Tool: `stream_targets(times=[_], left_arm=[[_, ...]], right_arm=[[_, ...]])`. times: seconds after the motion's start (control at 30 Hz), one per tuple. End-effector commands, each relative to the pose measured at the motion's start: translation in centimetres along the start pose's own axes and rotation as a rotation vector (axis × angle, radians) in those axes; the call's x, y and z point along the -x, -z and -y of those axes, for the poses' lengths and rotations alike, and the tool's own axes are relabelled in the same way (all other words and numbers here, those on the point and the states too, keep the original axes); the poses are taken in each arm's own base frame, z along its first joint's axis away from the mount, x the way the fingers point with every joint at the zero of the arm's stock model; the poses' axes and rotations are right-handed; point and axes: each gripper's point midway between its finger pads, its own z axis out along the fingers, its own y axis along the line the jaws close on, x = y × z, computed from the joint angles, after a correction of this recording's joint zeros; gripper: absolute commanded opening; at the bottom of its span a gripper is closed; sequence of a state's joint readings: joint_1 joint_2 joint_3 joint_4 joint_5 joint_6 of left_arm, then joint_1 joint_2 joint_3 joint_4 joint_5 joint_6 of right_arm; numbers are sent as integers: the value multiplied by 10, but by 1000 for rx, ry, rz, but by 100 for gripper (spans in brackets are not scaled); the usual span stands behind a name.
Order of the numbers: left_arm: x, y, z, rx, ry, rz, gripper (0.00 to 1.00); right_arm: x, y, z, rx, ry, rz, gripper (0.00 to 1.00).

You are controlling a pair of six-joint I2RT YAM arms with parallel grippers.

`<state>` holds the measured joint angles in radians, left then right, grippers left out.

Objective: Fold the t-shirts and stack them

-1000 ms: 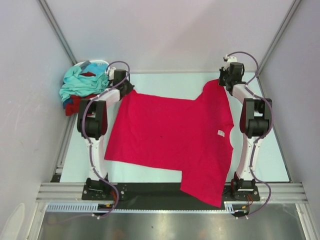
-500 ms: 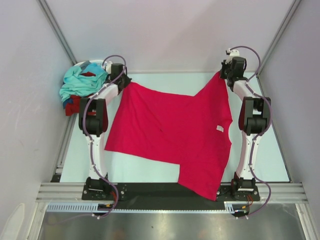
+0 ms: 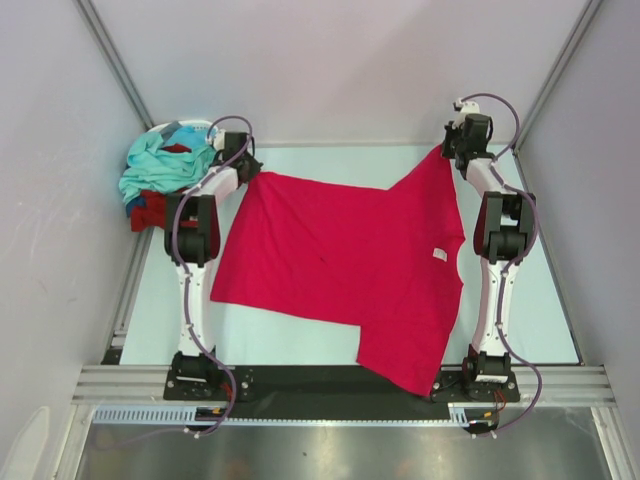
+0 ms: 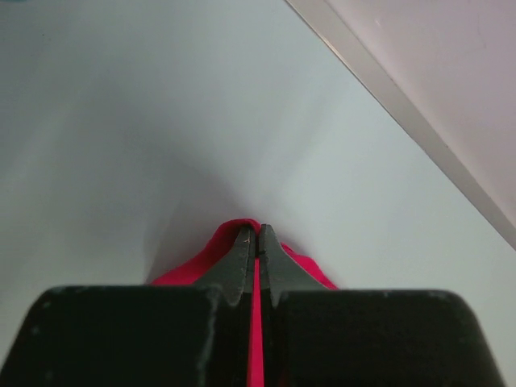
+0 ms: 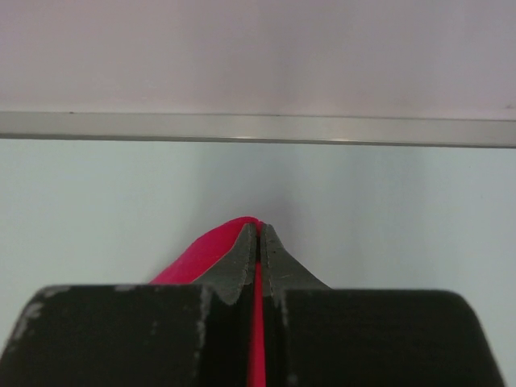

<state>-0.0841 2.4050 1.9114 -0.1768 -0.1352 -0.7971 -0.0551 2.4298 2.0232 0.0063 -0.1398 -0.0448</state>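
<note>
Both arms have stretched further toward 12 o'clock, dragging the crimson-pink shirt flatter across the table; the left gripper at 10 o'clock and the right gripper at 1 o'clock each pinch a corner; spreading looks nearly finished, with folding next.

I saw spread t-shirt on table | left gripper pinching its far-left corner, right gripper far-right corner | shirt pile left of left gripper
</note>
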Motion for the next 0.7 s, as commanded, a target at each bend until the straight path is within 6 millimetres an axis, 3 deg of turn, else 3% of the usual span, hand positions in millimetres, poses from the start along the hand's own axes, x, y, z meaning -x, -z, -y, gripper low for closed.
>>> stream_targets(times=[0.0, 0.13, 0.23, 0.4, 0.47, 0.67], left_arm=[[20, -2, 5, -10, -10, 38, 0], [19, -4, 8, -37, -7, 15, 0], [24, 5, 20, -95, -41, 15, 0], [36, 25, 39, -204, -92, 33, 0], [43, 31, 42, -217, -95, 40, 0], [49, 37, 38, -238, -117, 31, 0]], right_arm=[[25, -1, 4, -4, 5, 54, 0], [31, 3, 0, 16, 8, 62, 0], [35, 12, -5, 41, 19, 47, 0], [53, 40, -10, 53, 48, 71, 0], [65, 48, -11, 51, 70, 112, 0], [73, 78, -12, 34, 94, 126, 0]])
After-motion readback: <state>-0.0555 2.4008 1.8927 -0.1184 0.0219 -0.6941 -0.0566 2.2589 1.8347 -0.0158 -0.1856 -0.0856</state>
